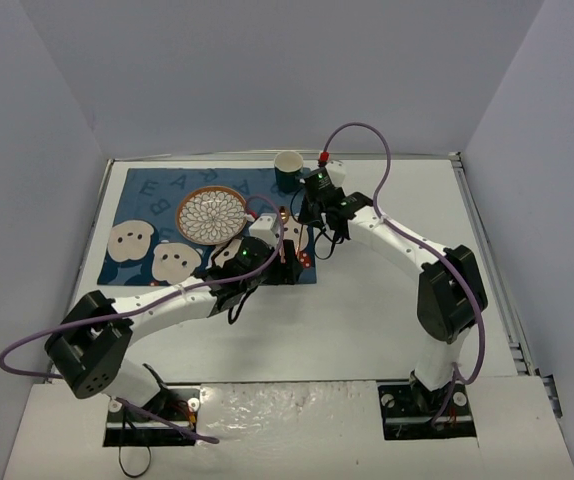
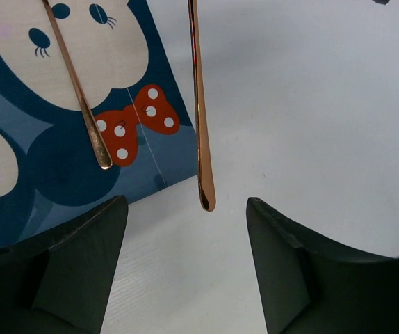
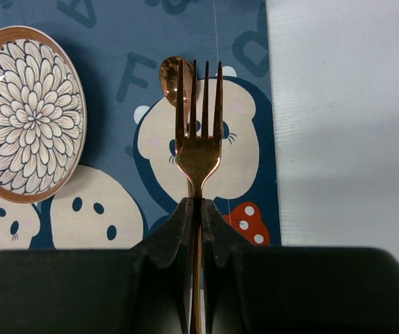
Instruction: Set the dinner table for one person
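Observation:
My right gripper [image 3: 201,205] is shut on the neck of a copper fork [image 3: 199,132], tines pointing away from the camera above the blue bear placemat [image 3: 116,42]. A copper spoon [image 3: 174,75] lies on the placemat just behind the fork. In the left wrist view the fork's handle [image 2: 199,125] ends just ahead of my left gripper [image 2: 185,229], which is open with nothing between its fingers. The spoon's handle [image 2: 88,118] rests on the mat to the left. From above, both grippers, left [image 1: 285,268] and right [image 1: 309,222], meet at the mat's right edge on the dinner table [image 1: 387,300].
A patterned plate with a brown rim [image 1: 212,214] sits on the placemat [image 1: 137,200]. A dark cup with a white inside [image 1: 288,168] stands at the mat's back right corner. Grey walls close in the table on three sides.

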{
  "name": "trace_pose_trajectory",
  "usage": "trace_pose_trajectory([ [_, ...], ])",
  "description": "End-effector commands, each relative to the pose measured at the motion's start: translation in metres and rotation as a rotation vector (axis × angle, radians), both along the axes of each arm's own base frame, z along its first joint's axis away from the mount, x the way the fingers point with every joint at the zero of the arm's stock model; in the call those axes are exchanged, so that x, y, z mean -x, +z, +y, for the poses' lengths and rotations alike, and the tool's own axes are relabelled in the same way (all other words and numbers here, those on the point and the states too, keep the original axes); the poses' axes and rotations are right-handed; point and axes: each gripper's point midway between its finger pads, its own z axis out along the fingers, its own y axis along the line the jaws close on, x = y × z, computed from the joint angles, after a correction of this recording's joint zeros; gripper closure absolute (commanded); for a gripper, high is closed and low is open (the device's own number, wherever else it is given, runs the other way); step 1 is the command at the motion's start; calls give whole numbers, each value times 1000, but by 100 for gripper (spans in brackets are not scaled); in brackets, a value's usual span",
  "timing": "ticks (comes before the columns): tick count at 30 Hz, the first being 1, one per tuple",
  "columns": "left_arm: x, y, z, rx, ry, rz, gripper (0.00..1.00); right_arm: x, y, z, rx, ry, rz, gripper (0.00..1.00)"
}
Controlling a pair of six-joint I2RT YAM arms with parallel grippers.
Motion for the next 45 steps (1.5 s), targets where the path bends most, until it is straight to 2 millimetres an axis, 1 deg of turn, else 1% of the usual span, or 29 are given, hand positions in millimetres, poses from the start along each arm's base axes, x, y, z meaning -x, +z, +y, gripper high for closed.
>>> trace_pose_trajectory([
  [1,-16,45,-25,155,-13,-107,38,-4,57,9,-107,-1,-108,100],
  [4,-19,41,-28,163,-11,-107,42,-3,58,11,-113,3,-106,100],
  [6,-20,42,-29,170,-11,-114,48,-3,56,11,-115,4,-104,100],
  [8,-21,43,-30,172,-12,-117,53,-2,54,12,-117,7,-98,100],
  [12,-21,44,-30,171,-12,-119,67,-1,51,12,-124,7,-93,100],
  [14,-21,43,-30,171,-11,-116,70,-1,51,12,-128,6,-96,100],
  [16,-21,39,-30,167,-10,-109,71,-1,51,13,-132,8,-96,100],
  [18,-21,38,-31,172,-8,-107,74,0,50,13,-135,9,-95,100],
  [22,-18,36,-35,183,-33,-95,88,1,47,13,-139,6,-92,100],
  [25,-18,34,-36,184,-34,-86,100,2,48,13,-141,6,-94,100],
  [31,-16,32,-32,184,-26,-86,100,2,46,11,-145,-1,-96,99],
  [33,-15,34,-29,183,-18,-93,100,2,45,11,-145,-1,-97,92],
  [34,-15,35,-27,182,-14,-97,100,2,45,11,-145,0,-99,87],
  [35,-14,36,-25,181,-12,-102,100,2,46,11,-146,2,-100,79],
  [37,-13,36,-23,174,-14,-105,100,2,48,11,-150,5,-105,71],
  [39,-12,37,-18,173,-9,-109,100,1,51,11,-151,9,-114,58],
  [40,-12,39,-14,176,-4,-113,100,0,54,10,-153,9,-121,54],
  [42,-15,35,-5,170,17,-107,100,-1,57,8,-150,9,-131,43],
  [45,-23,38,16,186,65,-112,100,-3,68,-1,-145,-2,-158,28],
])
